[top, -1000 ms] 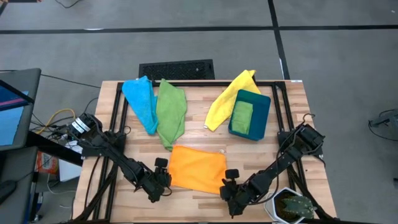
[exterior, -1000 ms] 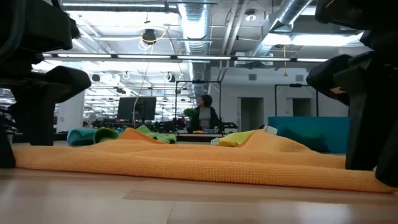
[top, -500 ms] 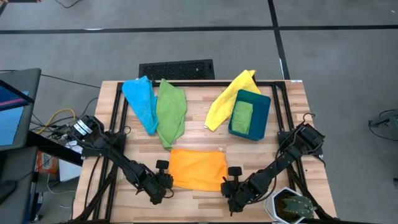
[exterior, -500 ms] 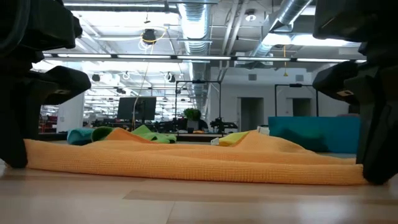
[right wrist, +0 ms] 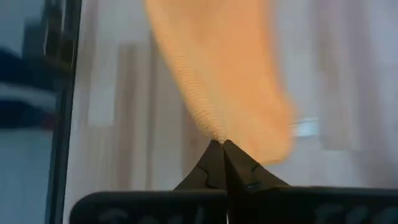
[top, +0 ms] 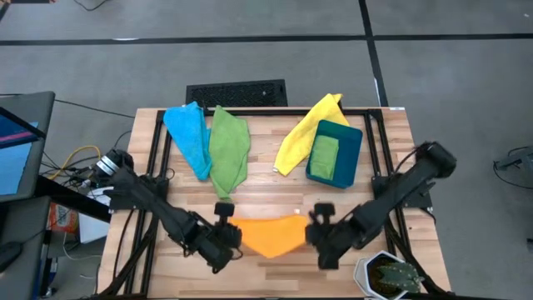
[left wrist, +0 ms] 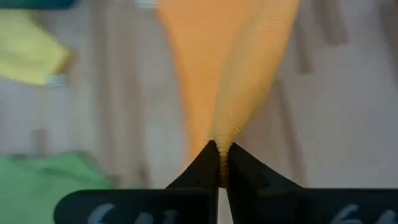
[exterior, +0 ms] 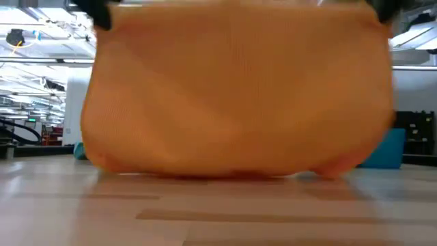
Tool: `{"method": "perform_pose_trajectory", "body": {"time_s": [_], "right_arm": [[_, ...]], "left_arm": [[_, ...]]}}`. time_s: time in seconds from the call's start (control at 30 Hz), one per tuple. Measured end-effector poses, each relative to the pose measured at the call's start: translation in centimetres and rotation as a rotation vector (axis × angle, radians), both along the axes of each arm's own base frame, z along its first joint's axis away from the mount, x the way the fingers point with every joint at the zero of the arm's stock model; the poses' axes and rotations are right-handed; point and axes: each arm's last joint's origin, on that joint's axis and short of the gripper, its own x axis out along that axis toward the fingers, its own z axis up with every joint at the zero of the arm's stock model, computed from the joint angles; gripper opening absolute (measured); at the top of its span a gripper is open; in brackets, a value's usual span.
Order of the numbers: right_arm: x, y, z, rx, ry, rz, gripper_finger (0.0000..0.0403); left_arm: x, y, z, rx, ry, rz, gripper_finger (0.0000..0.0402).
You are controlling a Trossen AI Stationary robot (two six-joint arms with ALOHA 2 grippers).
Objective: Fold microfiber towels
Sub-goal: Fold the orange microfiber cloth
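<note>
Orange towel (top: 271,235) hangs between both grippers, long axis running left–right, lower edge sagging to the table (top: 266,192), nearer than the bin (top: 335,153). Left gripper (left wrist: 219,163) and right gripper (right wrist: 219,149) each pinch a top corner.

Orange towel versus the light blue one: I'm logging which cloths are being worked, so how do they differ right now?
The orange towel hangs lifted, pinched at two corners by the left tool and right tool; the light blue towel lies untouched on the table. Orange is near the front edge between the arms; blue sits at the back left, beside the green towel. Both are plain, single-colour cloths.
</note>
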Motion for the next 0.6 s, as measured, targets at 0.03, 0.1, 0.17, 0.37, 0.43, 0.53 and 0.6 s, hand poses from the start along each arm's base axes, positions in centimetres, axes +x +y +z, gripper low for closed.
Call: {"method": "perform_pose_trajectory", "body": {"time_s": [0.03,0.1,0.17,0.37,0.43,0.53,0.6], "right_arm": [[-0.4,-0.7,0.8,-0.009,-0.014,-0.025,0.0005],[-1.4,-2.5,2.1,-0.059,-0.015,-0.084,0.0004],[-2.1,-4.3,3.4,-0.099,-0.044,-0.158,0.0003],[-3.6,-9.0,5.3,-0.239,-0.059,-0.332,0.0005],[-3.3,-10.1,5.7,-0.253,-0.077,-0.363,0.0005],[-2.7,-10.8,5.3,-0.28,-0.059,-0.379,0.0005],[-2.2,-10.6,4.9,-0.279,-0.051,-0.379,0.0005]], "left_arm": [[0.0,0.5,0.8,0.016,-0.011,0.014,0.0002],[0.2,1.8,2.1,0.033,-0.053,0.037,0.0002],[0.2,3.6,2.9,0.065,-0.055,0.06,0.0002],[1.2,9.4,4.3,0.154,-0.055,0.182,0.0002],[1.7,10.9,4.1,0.178,-0.036,0.206,0.0002],[2.2,12.6,4.0,0.191,-0.034,0.234,0.0002],[2.4,13.2,3.7,0.16,-0.028,0.261,0.0002]]}}
